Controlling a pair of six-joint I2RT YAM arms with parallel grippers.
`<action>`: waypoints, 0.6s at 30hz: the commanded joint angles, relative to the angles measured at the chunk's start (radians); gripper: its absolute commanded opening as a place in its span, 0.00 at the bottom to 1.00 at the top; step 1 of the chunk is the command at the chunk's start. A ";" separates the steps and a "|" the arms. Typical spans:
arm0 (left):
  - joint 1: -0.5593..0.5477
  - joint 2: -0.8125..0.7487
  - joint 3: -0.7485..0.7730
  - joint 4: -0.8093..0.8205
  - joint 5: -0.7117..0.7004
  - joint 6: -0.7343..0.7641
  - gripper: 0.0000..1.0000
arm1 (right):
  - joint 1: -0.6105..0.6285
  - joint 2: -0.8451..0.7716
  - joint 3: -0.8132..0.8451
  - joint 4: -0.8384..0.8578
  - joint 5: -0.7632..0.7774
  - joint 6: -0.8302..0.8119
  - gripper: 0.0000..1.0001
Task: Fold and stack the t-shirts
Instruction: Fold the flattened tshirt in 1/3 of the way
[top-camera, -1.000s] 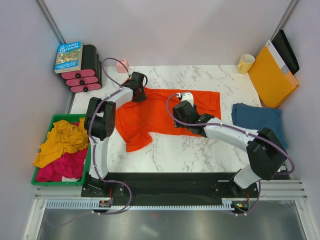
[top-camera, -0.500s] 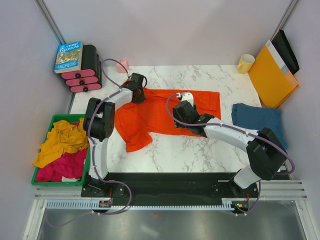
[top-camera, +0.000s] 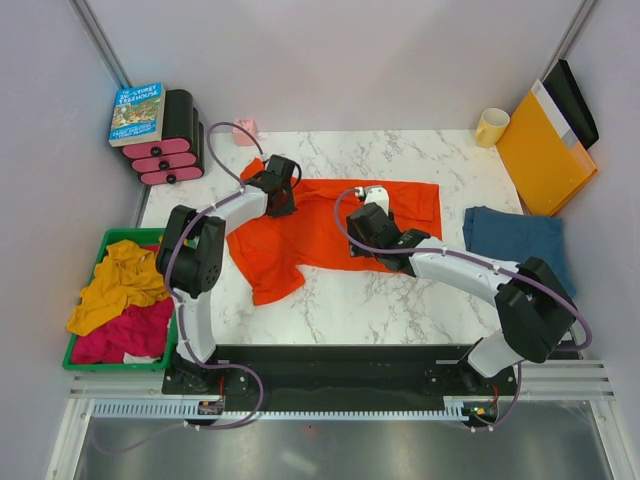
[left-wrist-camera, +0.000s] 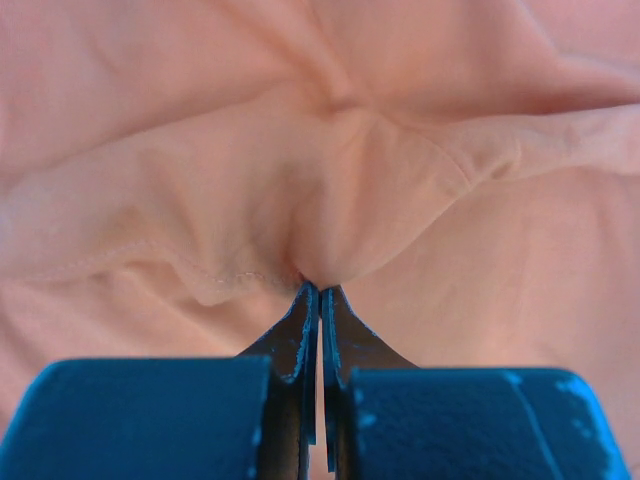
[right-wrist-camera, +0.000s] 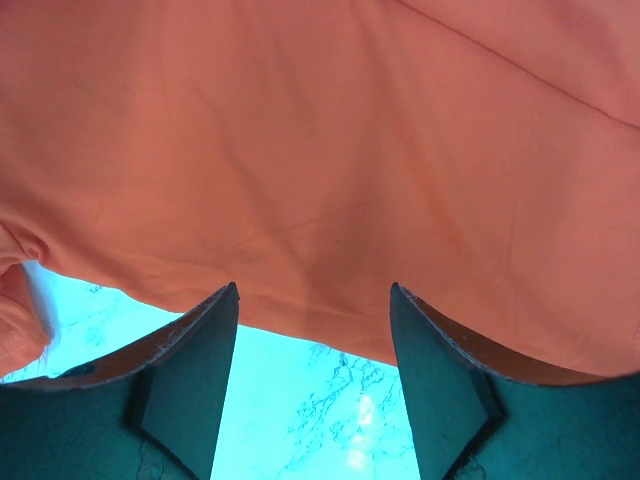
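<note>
The orange-red t-shirt (top-camera: 310, 230) lies spread open on the marble desk (top-camera: 400, 300), across the middle and close to the far edge, with one sleeve trailing toward the near left. Its left shoulder area is puckered where the left gripper (top-camera: 282, 200) stands on it; in the wrist view that gripper (left-wrist-camera: 318, 295) has its jaws pressed together on a small raised fold of the cloth (left-wrist-camera: 200, 150). The right gripper (top-camera: 365, 230) hangs over the middle of the shirt near its near hem; seen from its own wrist, the right gripper (right-wrist-camera: 312, 290) has its jaws spread wide with nothing between them, the cloth under the tips and the hem and bare desk (right-wrist-camera: 300, 400) on the near side of them. The whole near strip of the desk, from the hem to the arm bases, is bare marble. A band of bare marble separates the orange-red shirt from the dark blue t-shirt (top-camera: 515, 240), which lies folded to a rough square at the right edge. Beyond it an orange-yellow envelope (top-camera: 545, 150) leans at the right wall, and a yellow mug (top-camera: 491, 126) stands at the far right corner. A small pink object (top-camera: 246, 130) sits at the far left corner, near a book (top-camera: 137, 113) on a black and pink stack (top-camera: 165, 150). Off the left edge, a green bin (top-camera: 105, 237) holds yellow and pink clothes.
</note>
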 joint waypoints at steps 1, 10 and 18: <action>-0.010 -0.086 -0.048 0.005 -0.020 -0.038 0.02 | 0.002 -0.054 -0.020 0.038 -0.011 0.020 0.69; -0.064 -0.144 -0.151 0.005 -0.012 -0.070 0.02 | 0.002 -0.071 -0.035 0.045 -0.002 0.022 0.69; -0.121 -0.171 -0.212 0.003 -0.012 -0.087 0.02 | 0.002 -0.070 -0.046 0.060 -0.017 0.035 0.69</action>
